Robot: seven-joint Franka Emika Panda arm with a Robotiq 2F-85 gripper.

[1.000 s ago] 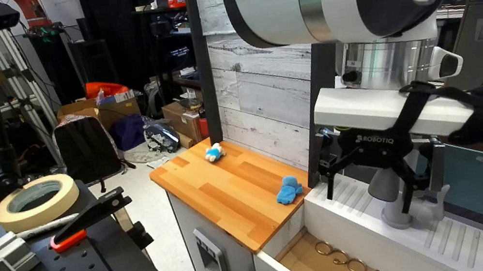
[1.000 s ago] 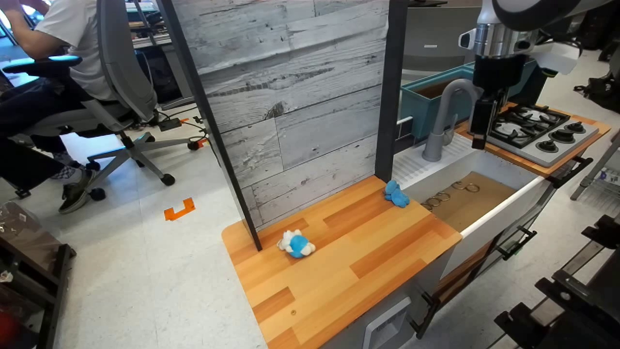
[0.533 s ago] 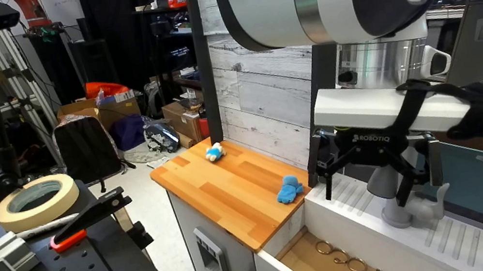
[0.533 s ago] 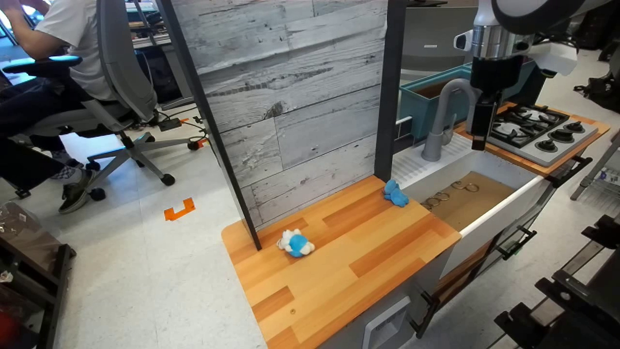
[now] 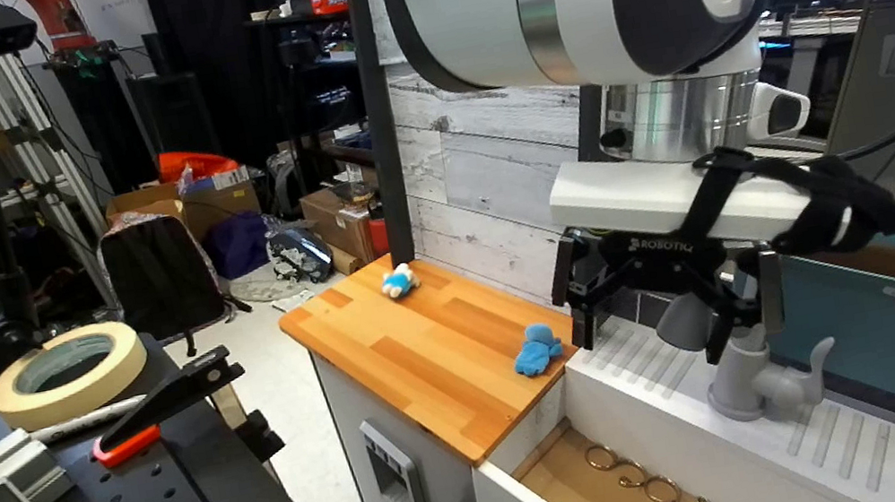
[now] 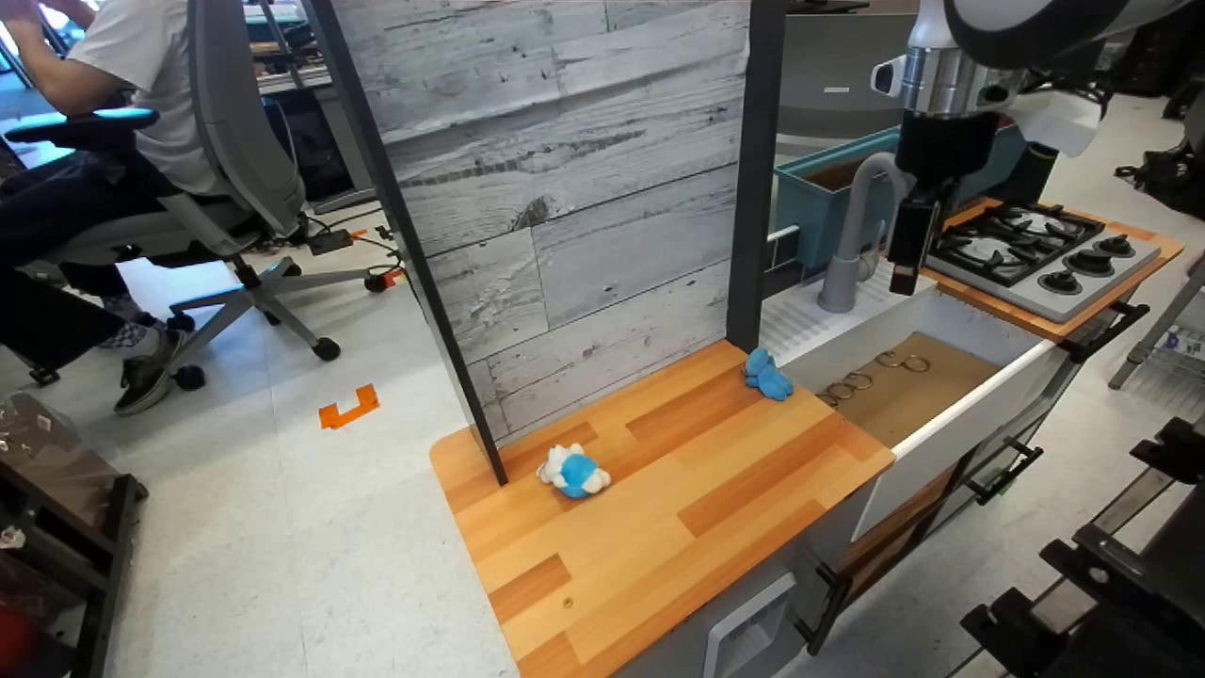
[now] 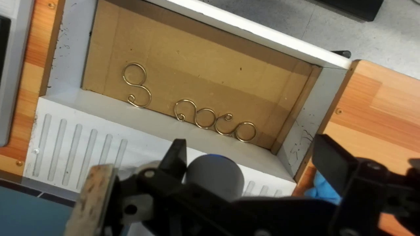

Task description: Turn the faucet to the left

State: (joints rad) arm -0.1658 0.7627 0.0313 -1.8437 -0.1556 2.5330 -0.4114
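The light grey faucet (image 5: 734,385) stands on the white ribbed sink ledge, its thick base upright and its lever on one side. Its arching spout also shows in an exterior view (image 6: 855,221). The rounded spout end fills part of the wrist view (image 7: 215,175). My gripper (image 5: 653,348) is open around the spout end, pointing down. In the wrist view the gripper (image 7: 252,146) has the spout close against its left finger (image 7: 177,155); whether they touch is hard to tell. A wide gap separates the spout from the right finger (image 7: 334,157).
A blue plush toy (image 5: 537,350) lies on the wooden counter (image 5: 446,351), with a blue and white toy (image 6: 574,473) farther along. Brass rings (image 7: 205,113) lie in the sink. A stove (image 6: 1064,250), a teal bin (image 5: 883,351) and a wood-patterned panel (image 6: 584,217) stand nearby.
My gripper has moved left in both exterior views, still open. The faucet's spout end has swung left with it, while the base stays in place.
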